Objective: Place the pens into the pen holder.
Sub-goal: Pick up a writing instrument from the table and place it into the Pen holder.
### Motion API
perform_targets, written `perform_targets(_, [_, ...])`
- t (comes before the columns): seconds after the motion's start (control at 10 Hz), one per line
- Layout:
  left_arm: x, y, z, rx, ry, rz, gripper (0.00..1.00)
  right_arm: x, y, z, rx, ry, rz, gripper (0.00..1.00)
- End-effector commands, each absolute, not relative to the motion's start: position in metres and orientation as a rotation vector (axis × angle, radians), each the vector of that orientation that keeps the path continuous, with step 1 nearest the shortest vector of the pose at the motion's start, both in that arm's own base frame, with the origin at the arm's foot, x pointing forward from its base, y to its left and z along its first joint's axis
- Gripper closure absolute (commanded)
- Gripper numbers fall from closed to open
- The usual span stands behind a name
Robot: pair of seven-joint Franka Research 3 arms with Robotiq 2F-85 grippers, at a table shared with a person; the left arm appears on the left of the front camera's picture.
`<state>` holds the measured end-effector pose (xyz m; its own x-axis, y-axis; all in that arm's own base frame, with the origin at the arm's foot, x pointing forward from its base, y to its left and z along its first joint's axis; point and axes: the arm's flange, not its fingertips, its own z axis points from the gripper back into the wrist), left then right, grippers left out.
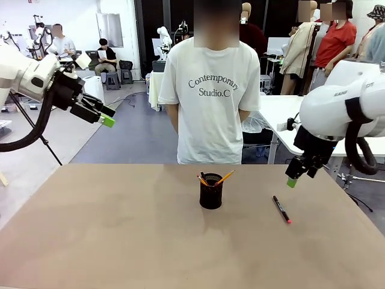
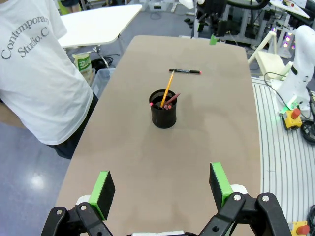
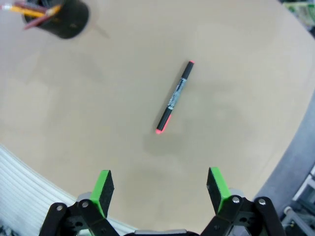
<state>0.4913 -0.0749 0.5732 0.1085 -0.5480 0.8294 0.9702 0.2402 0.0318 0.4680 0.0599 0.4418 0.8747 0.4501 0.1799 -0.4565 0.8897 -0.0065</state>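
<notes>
A black cylindrical mesh pen holder [image 1: 211,192] stands mid-desk [image 1: 108,229], holding two slim pencils [image 1: 224,177]. A slender black marker [image 1: 281,209] lies flat to its right. Both tools, left [image 1: 107,116] and right [image 1: 295,176], hang spread, empty.

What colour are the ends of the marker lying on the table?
Pink-red at both ends of the black marker, clearest in the right wrist view.

Left gripper [image 2: 162,189] wide open above the table [image 2: 206,147], nothing btwn the green pads. Black pen holder [image 2: 163,109] mid-table w/ the yellow pencil [image 2: 168,88] and reddish one [image 2: 172,100] leaning inside. Black marker [image 2: 185,72] lies flat beyond it, apart. Person in a white tee [image 2: 34,73] at the table edge.
</notes>
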Motion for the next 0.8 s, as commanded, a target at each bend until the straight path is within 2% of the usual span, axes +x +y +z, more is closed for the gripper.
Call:
perform_targets(0.0, [0.491,-0.073,0.573,-0.619,-0.845,-1.227,0.00,0.510,0.079,0.416,-0.060,-0.186,0.347,0.00])
perform_targets(0.3, [0.491,-0.073,0.573,-0.619,-0.845,-1.227,0.00,0.539,0.098,0.381,-0.113,-0.169,0.212,0.00])
perform_targets(0.5, [0.491,-0.073,0.573,-0.619,-0.845,-1.227,0.00,0.553,0.111,0.355,-0.083,-0.073,0.130,0.00])
perform_targets(0.7, [0.491,-0.073,0.573,-0.619,-0.845,-1.227,0.00,0.569,0.108,0.337,-0.118,-0.053,0.070,0.00])
